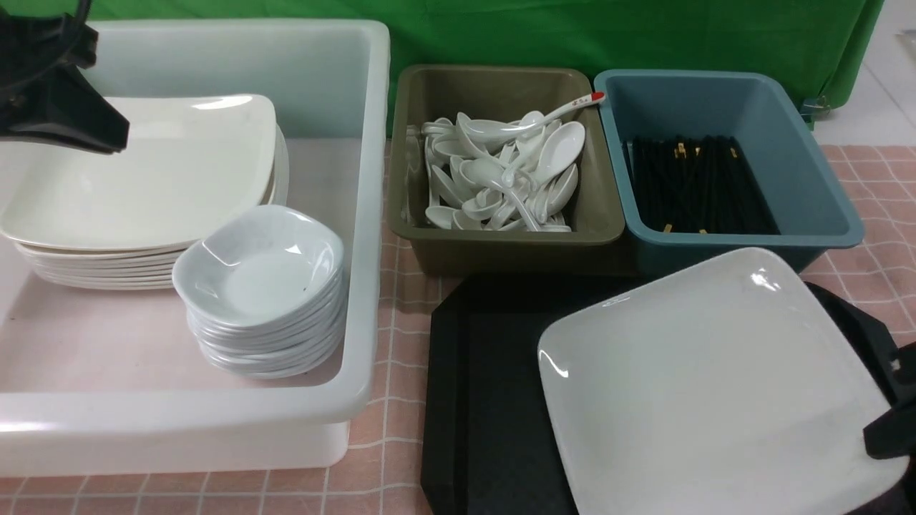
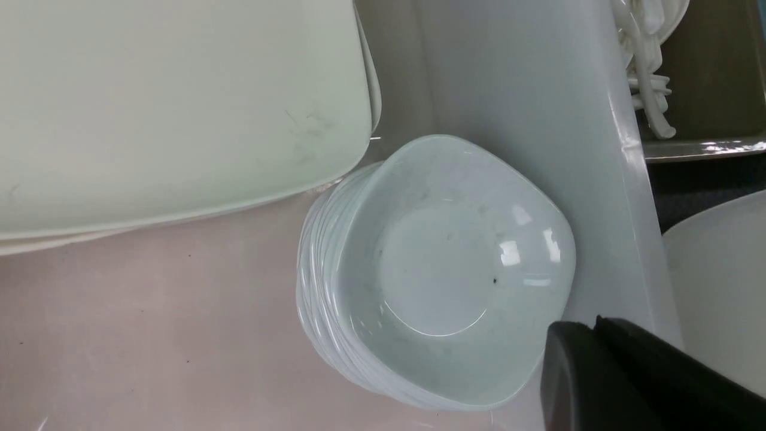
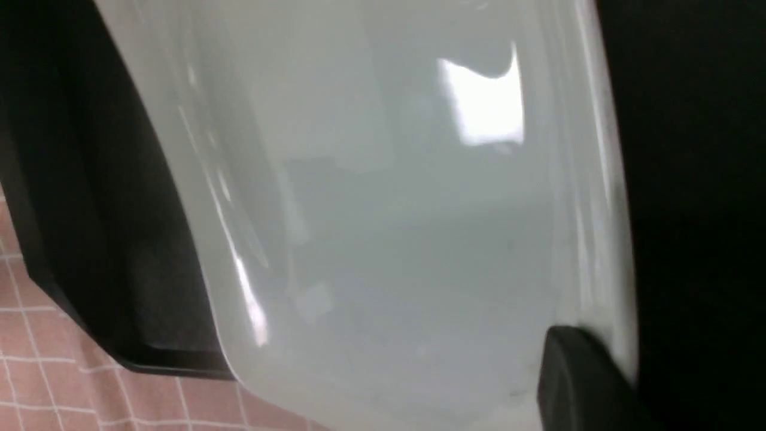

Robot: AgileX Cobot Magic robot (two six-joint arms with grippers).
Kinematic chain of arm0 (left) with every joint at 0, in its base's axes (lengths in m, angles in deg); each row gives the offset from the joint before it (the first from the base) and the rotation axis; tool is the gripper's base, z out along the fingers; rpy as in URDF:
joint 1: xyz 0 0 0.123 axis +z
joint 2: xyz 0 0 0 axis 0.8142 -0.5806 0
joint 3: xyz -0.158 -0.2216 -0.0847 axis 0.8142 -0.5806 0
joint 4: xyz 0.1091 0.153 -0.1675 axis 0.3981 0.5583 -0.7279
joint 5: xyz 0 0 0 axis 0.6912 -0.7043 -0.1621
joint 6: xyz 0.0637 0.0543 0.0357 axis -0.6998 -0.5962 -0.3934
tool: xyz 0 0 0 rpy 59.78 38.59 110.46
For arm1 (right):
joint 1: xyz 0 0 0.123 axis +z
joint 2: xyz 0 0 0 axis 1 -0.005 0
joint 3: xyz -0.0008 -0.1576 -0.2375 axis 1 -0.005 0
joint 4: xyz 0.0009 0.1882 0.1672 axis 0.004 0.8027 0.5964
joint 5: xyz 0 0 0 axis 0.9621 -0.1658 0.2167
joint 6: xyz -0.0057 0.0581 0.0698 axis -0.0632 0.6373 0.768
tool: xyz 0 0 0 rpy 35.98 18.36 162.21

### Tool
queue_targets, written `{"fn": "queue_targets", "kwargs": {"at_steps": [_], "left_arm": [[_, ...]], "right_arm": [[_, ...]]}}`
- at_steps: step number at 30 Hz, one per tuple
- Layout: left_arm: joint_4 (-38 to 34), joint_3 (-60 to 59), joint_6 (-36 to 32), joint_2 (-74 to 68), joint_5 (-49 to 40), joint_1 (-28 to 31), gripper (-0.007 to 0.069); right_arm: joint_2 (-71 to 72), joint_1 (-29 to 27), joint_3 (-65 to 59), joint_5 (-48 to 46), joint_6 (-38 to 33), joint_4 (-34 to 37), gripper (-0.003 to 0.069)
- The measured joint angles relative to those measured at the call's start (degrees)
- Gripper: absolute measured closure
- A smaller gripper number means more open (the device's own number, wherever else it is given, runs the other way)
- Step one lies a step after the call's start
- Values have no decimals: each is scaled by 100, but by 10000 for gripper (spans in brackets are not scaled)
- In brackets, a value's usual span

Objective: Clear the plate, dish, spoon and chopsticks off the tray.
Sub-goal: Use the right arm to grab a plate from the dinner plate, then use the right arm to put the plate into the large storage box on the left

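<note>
The large white square plate [image 1: 708, 379] lies over the right part of the black tray [image 1: 486, 400]. My right gripper [image 1: 891, 422] is at the plate's right rim and is shut on it. In the right wrist view one fingertip [image 3: 574, 365] presses on top of the plate [image 3: 389, 209]; the other finger is hidden beneath. The dish [image 1: 261, 268] tops a stack in the white tub. The red-marked spoon [image 1: 565, 111] lies on the spoon pile in the olive tub. Black chopsticks [image 1: 698, 186] fill the blue tub. My left gripper [image 1: 107, 132] hangs shut and empty above the white tub.
The white tub [image 1: 365, 214] at the left also holds a stack of large square plates [image 1: 143, 179]. The olive tub [image 1: 501, 239] and the blue tub [image 1: 809, 179] stand behind the tray. A pink checked cloth [image 1: 401, 307] covers the table.
</note>
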State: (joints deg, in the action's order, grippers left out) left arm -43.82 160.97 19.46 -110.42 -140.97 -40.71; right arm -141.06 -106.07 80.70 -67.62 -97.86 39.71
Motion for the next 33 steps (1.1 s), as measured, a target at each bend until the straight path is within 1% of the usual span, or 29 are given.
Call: {"fn": "queue_targets", "kwargs": {"at_steps": [6, 8, 10, 12, 14, 17, 18, 19, 21, 22, 25, 27, 28, 29, 30, 31, 33], "left_arm": [[-133, 0, 0, 0, 0, 0, 621], [-158, 0, -15, 0, 0, 0, 620], [-158, 12, -37, 0, 0, 0, 620], [-158, 98, -42, 0, -5, 0, 620], [-158, 342, -42, 15, -6, 0, 620], [-27, 638, -42, 90, -18, 0, 620], [119, 879, -11, 154, -18, 0, 620], [164, 945, 18, 186, -18, 0, 620], [382, 1225, 255, 267, -18, 0, 620], [591, 1490, 656, 330, -13, 13, 620], [746, 2157, 1178, 396, -7, 97, 620], [746, 2312, 1260, 401, 0, 128, 620], [746, 2616, 1366, 428, 0, 150, 619], [746, 2616, 1373, 425, 0, 150, 619], [746, 2771, 1427, 461, 0, 150, 617], [746, 2796, 1457, 474, 0, 150, 616], [740, 2842, 1559, 563, -5, 150, 605]], "right_arm": [[905, -271, 132, -228, 57, -287, 583], [1102, -285, 357, -367, 57, -278, 583], [1234, -285, 590, -522, 57, -96, 583], [1317, -285, 884, -633, 57, 194, 583], [1362, -285, 1271, -703, 6, 917, 583], [1369, -280, 1515, -662, -193, 1751, 583], [1369, -204, 1578, -544, -305, 2228, 583], [1369, -183, 1585, -493, -330, 2288, 583], [1356, 85, 1642, -220, -391, 2711, 583], [1310, 404, 1703, 111, -391, 2889, 583], [1049, 1353, 1844, 804, -310, 2933, 583], [903, 1727, 1917, 1049, -259, 2919, 583], [568, 2420, 2078, 1511, -223, 2912, 583], [528, 2496, 2105, 1566, -223, 2912, 583], [168, 3090, 2348, 1995, -223, 2912, 583], [72, 3231, 2421, 2099, -215, 2912, 583], [-518, 3933, 2906, 2605, -106, 2918, 583]]}}
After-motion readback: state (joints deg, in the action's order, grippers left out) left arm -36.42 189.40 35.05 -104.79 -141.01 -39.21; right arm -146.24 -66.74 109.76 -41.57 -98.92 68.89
